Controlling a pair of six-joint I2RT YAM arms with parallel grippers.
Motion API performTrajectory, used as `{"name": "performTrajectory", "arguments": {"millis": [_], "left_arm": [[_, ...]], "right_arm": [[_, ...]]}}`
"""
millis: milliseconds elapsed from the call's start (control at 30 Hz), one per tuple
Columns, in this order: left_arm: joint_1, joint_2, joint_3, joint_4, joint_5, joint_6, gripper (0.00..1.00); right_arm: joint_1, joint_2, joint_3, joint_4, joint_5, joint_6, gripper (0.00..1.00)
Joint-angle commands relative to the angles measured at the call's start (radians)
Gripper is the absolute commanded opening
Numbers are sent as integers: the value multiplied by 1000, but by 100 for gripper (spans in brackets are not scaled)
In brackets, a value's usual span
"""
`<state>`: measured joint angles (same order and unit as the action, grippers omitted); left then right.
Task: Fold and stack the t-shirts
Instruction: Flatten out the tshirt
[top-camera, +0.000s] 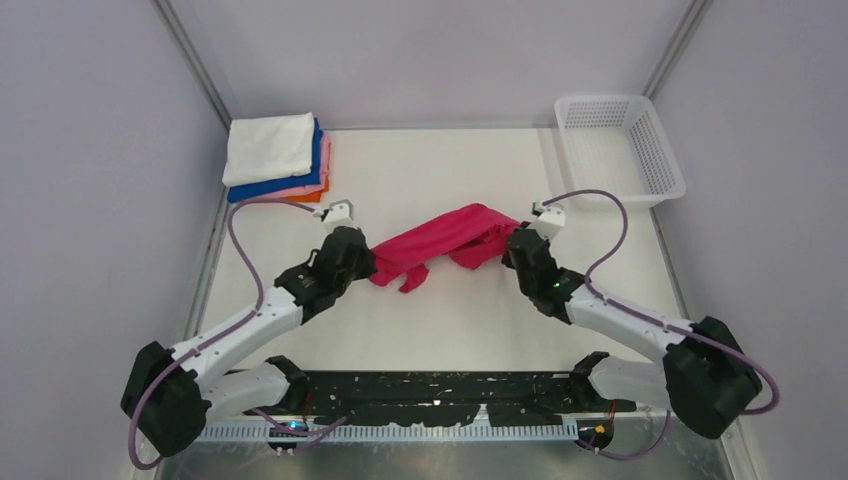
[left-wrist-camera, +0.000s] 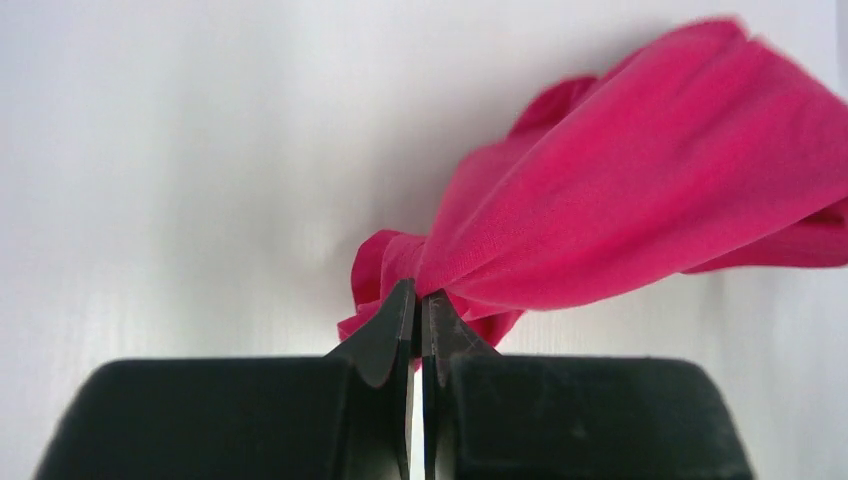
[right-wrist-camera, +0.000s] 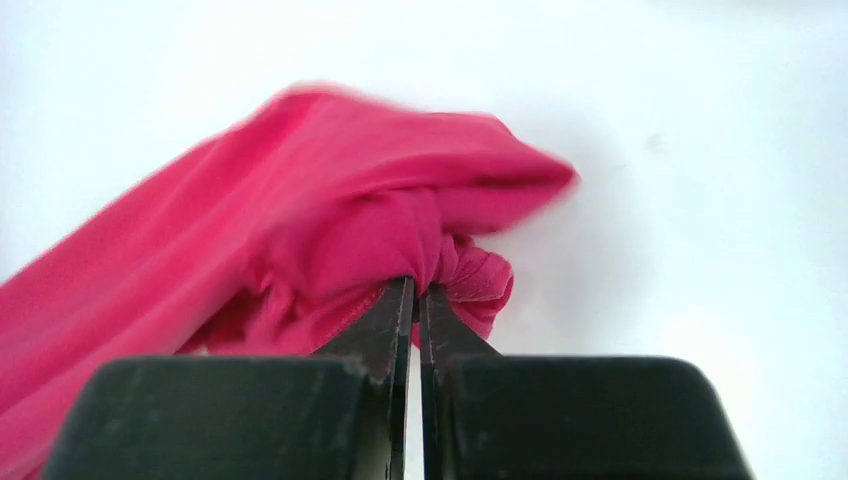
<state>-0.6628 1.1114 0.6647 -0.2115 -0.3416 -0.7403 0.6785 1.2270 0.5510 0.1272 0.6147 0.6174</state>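
Top external view: magenta t-shirt (top-camera: 440, 245) stretched between both arms, mid worktop (top-camera: 450, 330), bunched like a rope. One gathered end is clenched in the left hand (left-wrist-camera: 418, 302), and the right hand (right-wrist-camera: 415, 297) pinches the other. Light, limp, stretchy cloth by the look; flat hem corners would likely hold better than these wads

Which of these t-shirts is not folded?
The magenta-red t-shirt, bunched and held between the left gripper and the right gripper mid-table. The others lie folded in the stack at the far left corner, white on top.
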Motion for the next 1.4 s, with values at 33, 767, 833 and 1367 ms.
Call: {"name": "performTrajectory", "arguments": {"millis": [33, 767, 833, 1367], "left_arm": [[9, -132, 91, -175, -213, 47, 0], [11, -612, 415, -258, -260, 240, 0], [10, -651, 448, -300, -190, 243, 0], [10, -631, 375, -462, -201, 84, 0]], "right_arm": [[-142, -224, -2, -216, 9, -73, 5], [-185, -648, 565, -551, -309, -394, 5], [-184, -683, 613, -579, -361, -386, 5], [-184, -552, 662, -663, -108, -351, 5]]}}
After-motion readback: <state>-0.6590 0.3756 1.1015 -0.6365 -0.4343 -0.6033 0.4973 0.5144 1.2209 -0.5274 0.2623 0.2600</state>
